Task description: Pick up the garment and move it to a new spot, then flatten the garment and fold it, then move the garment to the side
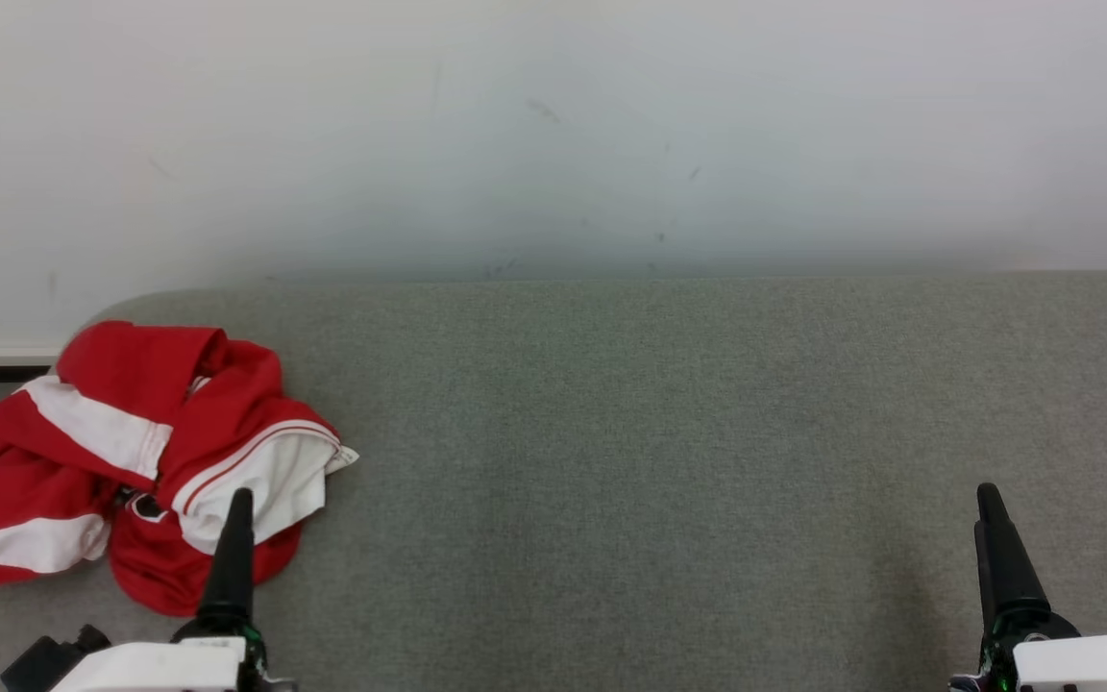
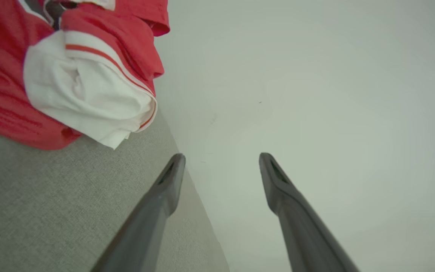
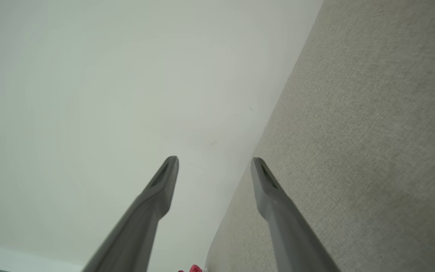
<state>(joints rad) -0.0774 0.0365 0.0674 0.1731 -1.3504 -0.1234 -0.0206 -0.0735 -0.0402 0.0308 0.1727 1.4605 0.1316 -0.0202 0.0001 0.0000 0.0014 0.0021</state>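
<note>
A red and white garment (image 1: 131,461) is seen crumpled in a loose heap at the far left of a grey fabric-covered surface (image 1: 659,432), close to that surface's rounded back left corner. Broad white bands and a thin red stripe are shown among the red folds, and part of the heap hangs over the surface's left edge. Behind the surface a pale, lightly scuffed wall (image 1: 553,125) is seen.

In the left wrist view the left gripper (image 2: 221,156) is shown with its two dark fingers spread wide apart and nothing held between them; the garment lies up and to the left of them, not touched. In the head view one left finger is drawn across the heap's near edge.

The right gripper (image 3: 213,160) is seen well apart from the garment, over the right of the surface, its fingers likewise spread wide and empty. A tiny red speck at the bottom edge of the right wrist view is possibly the garment, though it is too small to be sure.
</note>
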